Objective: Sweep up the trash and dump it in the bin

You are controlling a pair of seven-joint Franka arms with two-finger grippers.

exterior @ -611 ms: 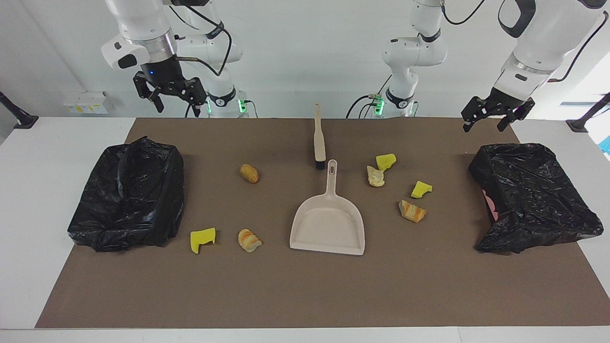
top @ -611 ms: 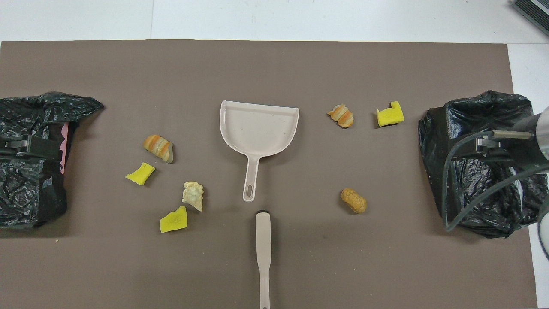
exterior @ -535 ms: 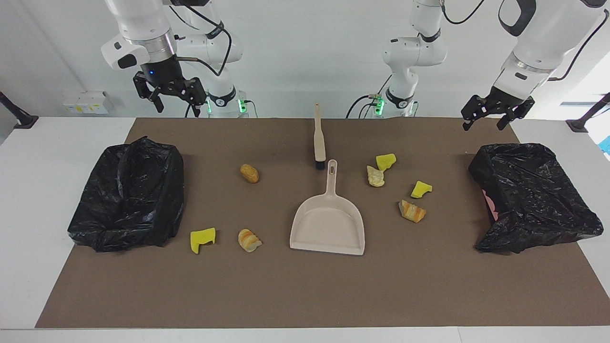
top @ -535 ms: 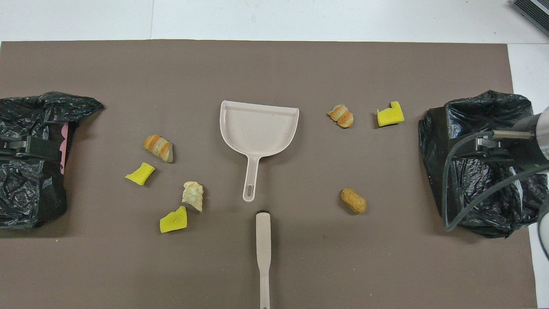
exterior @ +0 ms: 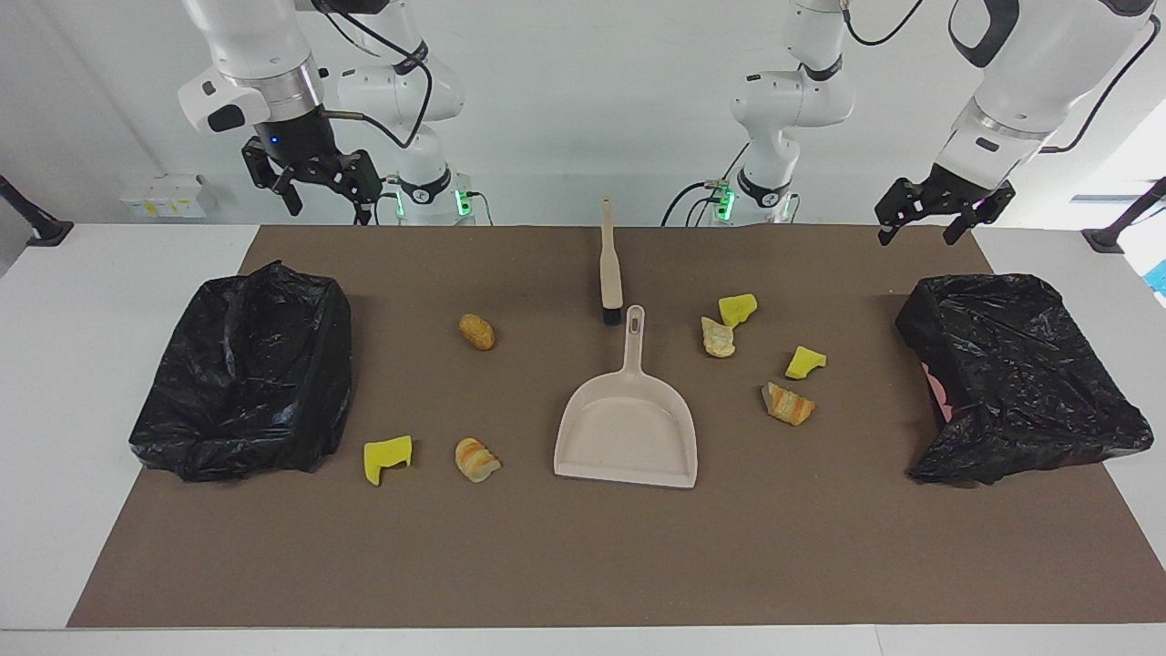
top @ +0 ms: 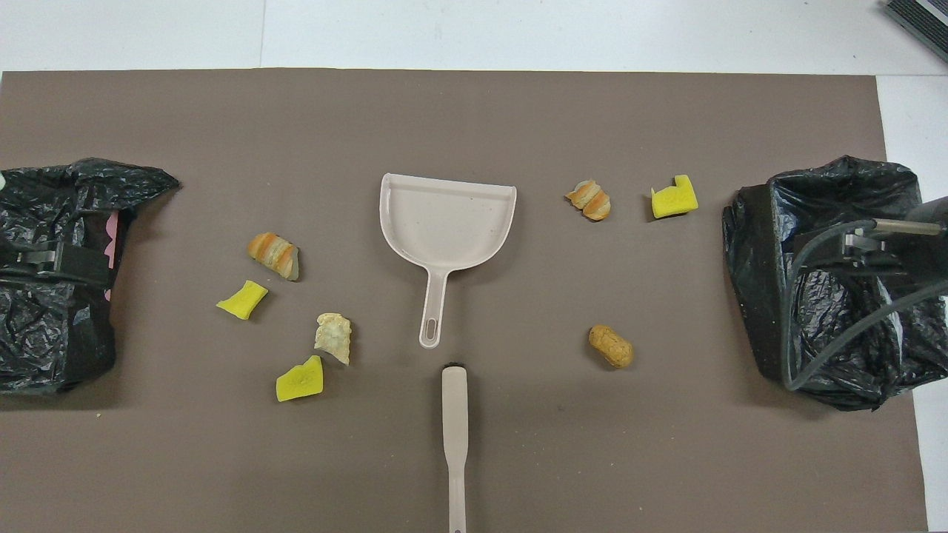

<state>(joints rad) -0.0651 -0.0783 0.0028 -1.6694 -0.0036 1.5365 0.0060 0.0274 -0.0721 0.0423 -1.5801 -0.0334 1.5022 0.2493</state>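
Note:
Several trash scraps lie on the brown mat. Toward the left arm's end are two yellow sponge chunks (exterior: pixel 738 308) (exterior: pixel 805 362) and two bread pieces (exterior: pixel 718 337) (exterior: pixel 788 404). Toward the right arm's end are a tan piece (exterior: pixel 476 331), a yellow chunk (exterior: pixel 387 457) and a bread piece (exterior: pixel 476 458). The beige dustpan (exterior: pixel 629 428) lies in the middle, and the brush (exterior: pixel 610 264) lies by its handle, nearer the robots. My right gripper (exterior: pixel 328 202) is raised, open and empty. My left gripper (exterior: pixel 918 232) is also raised, open and empty.
A bin lined with a black bag (exterior: pixel 246 374) stands at the right arm's end of the mat. Another bin (exterior: pixel 1020 374) stands at the left arm's end. In the overhead view each gripper shows over its own bin (top: pixel 815 281) (top: pixel 67 207).
Both grippers have stayed almost still. Nothing on the mat has moved.

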